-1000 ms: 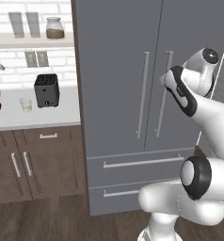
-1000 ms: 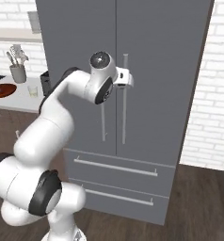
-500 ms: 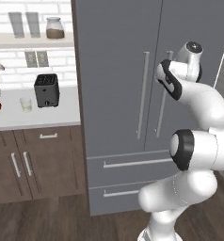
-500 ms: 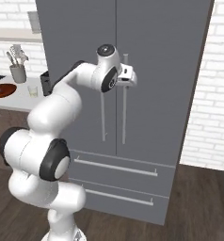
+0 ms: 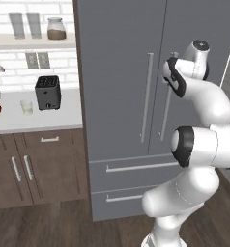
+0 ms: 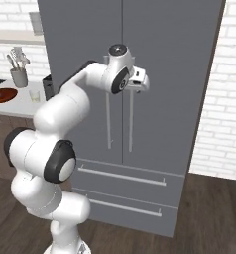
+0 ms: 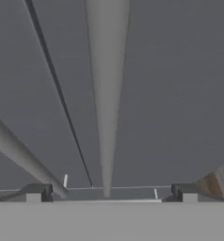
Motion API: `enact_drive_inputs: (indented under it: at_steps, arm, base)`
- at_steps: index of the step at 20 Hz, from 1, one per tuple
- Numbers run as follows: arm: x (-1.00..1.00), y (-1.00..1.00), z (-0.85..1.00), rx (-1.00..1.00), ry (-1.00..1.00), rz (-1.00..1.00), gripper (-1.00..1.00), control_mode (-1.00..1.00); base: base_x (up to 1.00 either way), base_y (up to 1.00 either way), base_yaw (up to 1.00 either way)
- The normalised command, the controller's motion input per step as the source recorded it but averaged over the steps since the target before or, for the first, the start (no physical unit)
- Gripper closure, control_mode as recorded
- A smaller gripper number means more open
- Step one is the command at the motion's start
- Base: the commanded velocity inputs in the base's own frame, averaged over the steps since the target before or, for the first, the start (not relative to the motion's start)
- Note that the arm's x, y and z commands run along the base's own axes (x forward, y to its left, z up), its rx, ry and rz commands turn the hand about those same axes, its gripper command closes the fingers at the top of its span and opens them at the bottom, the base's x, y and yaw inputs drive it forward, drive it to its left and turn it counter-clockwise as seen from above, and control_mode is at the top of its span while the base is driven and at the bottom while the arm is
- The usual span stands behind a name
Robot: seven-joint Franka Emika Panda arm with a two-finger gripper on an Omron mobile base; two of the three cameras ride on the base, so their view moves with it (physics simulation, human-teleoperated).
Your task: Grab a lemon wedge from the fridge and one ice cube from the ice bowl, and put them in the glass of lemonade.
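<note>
Claw (image 6: 143, 83) spread wide at the fridge (image 6: 159, 59) handle; no readable writing; white counter (image 5: 49, 118) left of fridge.

A: What differs from a second ago?

B: The arm is folded up taller now; its elbow sits higher and closer to the fridge (image 5: 131, 72), and the hand is raised to the top of the right door's handle (image 6: 131, 119).

A: And the gripper (image 6: 140, 82)?

B: It has moved in from in front of the doors to the upper end of that handle, near the seam between the doors. In the hand view the bar runs between the wide-apart fingertips (image 7: 36, 193).
</note>
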Motion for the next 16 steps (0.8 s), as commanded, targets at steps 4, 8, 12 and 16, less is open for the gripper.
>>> enact_drive_inputs:
  at_steps: [4,8,12,16]
  arm:
    - [0.02,0.03,-0.33,0.00,-0.08,0.00,-1.00,-1.00]
    - [0.19,0.08,-0.31,0.00,-0.12,0.00,-1.00,-1.00]
    - [0.34,0.00,-0.29,0.00,-0.06,0.00,-1.00,-1.00]
    - [0.32,0.00,-0.07,0.00,0.00,0.00,-1.00,-1.00]
  base:
    - [0.00,0.00,0.00]
    - [0.00,0.00,0.00]
    - [0.00,0.00,0.00]
    - [0.00,0.00,0.00]
